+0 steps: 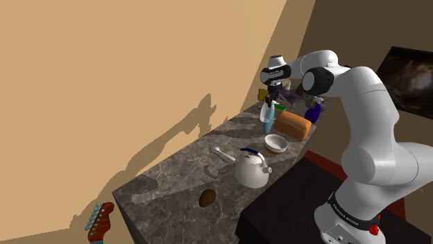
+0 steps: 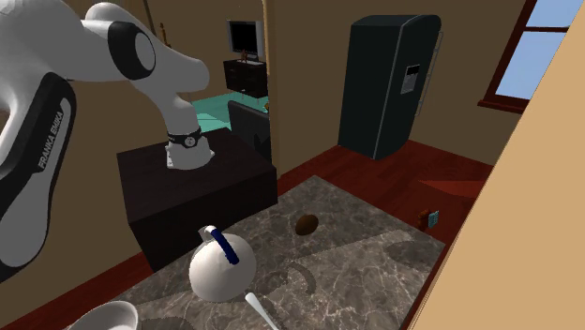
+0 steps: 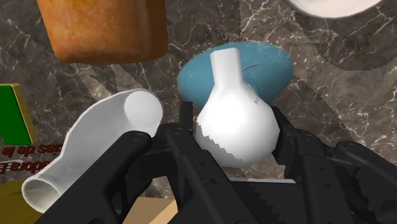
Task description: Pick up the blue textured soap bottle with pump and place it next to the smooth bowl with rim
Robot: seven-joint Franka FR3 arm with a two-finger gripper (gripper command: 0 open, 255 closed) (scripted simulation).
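The soap bottle (image 1: 268, 119) has a light blue body and a white pump top, and it stands upright at the far end of the stone counter (image 1: 180, 173). My gripper (image 1: 273, 96) comes down on it from above. In the wrist view the gripper (image 3: 234, 127) is shut on the bottle, its two black fingers clasping the white pump top (image 3: 236, 124) with the blue body (image 3: 261, 70) below. I cannot tell whether the bottle's base touches the counter. The white rimmed bowl (image 1: 275, 144) sits just nearer the stand than the bottle, and its edge (image 3: 331, 6) lies close by the bottle.
A bread loaf (image 1: 293, 125) lies right beside the bottle. A white tube-shaped thing (image 3: 95, 149) and a green and yellow box (image 3: 13, 118) crowd the gripper's other side. A white kettle (image 1: 251, 170), a spoon (image 1: 223, 154) and a brown lump (image 1: 207, 198) lie nearer along the counter.
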